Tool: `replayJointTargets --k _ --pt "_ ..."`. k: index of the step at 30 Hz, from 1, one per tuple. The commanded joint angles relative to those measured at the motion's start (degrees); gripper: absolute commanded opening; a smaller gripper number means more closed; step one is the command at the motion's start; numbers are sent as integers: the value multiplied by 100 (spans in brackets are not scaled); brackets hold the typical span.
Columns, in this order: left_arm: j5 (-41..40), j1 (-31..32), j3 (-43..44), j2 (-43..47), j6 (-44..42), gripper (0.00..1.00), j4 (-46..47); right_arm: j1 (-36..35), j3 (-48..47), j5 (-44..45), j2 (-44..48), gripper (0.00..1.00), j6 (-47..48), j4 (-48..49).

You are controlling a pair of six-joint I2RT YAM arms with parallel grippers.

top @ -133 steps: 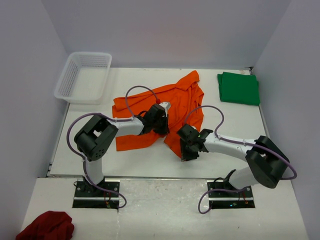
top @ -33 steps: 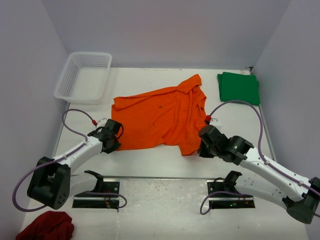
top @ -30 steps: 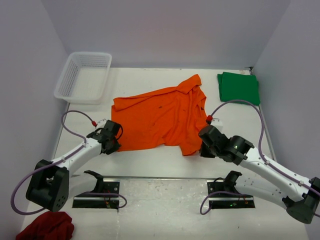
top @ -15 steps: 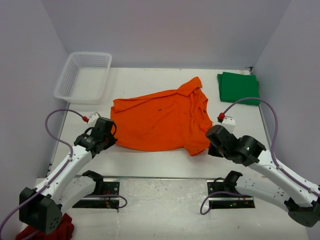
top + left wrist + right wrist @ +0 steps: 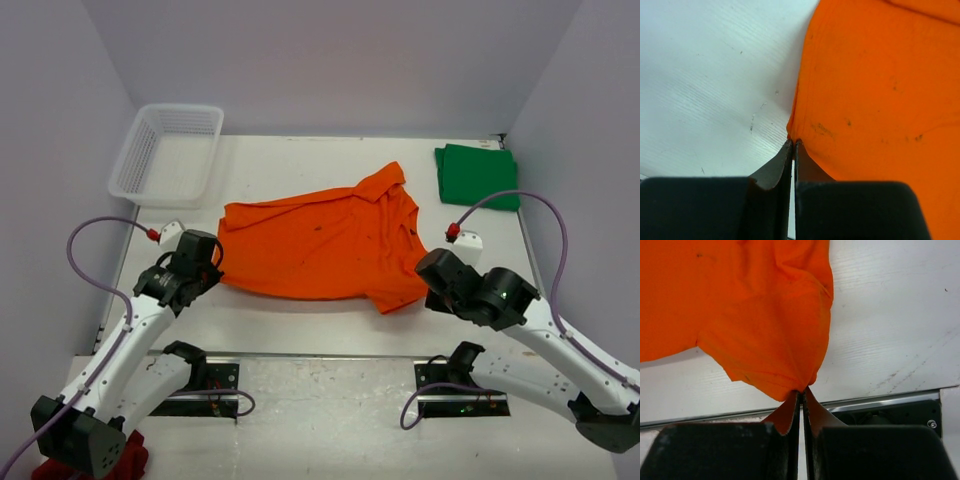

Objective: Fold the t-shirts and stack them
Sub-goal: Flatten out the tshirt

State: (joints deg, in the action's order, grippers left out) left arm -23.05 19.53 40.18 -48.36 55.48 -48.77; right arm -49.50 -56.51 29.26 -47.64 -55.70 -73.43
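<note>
The orange shirt [image 5: 325,245] lies spread over the middle of the desk [image 5: 290,325], between the two arms. The left gripper [image 5: 793,146] is pinched tight on its left edge, the right gripper [image 5: 801,392] on its near right corner. The green shirt [image 5: 478,177] lies folded far right, well apart

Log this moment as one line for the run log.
orange shirt: spread out | left claw: shut on its edge | right claw: shut on its corner | green shirt: folded, far right
</note>
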Motion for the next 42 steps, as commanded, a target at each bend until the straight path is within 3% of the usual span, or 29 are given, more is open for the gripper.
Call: replayJointTargets --k 1,7,10,20,21,27,30,35,42 --pt "-376 -116 411 108 24 0 -237 -43 -273 353 53 0 -90 -172" --pt "-298 -116 675 -51 -344 0 68 -43 -246 185 -219 0 103 127" --pt "63 -116 832 -164 -1063 0 612 -43 -465 449 -334 0 444 380" --pt "152 -116 3193 -858 -2269 0 879 290 -3152 1249 -1853 0 2518 1462" --pt "160 -116 3371 -912 -2374 0 878 648 -3295 971 -1924 0 3077 1672" --pt "-191 -116 4515 -1474 -3104 0 895 2204 -4525 -146 -2776 0 4400 2657" --pt "-279 -116 4866 -1721 -3456 0 1105 2540 -5246 -631 -3198 0 4875 2720" --pt "71 -116 5288 -1651 -3808 0 1397 2559 -6011 -1184 -3059 0 4920 2623" --pt "818 -116 6281 -1220 -4072 0 1371 2436 -6872 -1772 -2067 0 5069 2211"
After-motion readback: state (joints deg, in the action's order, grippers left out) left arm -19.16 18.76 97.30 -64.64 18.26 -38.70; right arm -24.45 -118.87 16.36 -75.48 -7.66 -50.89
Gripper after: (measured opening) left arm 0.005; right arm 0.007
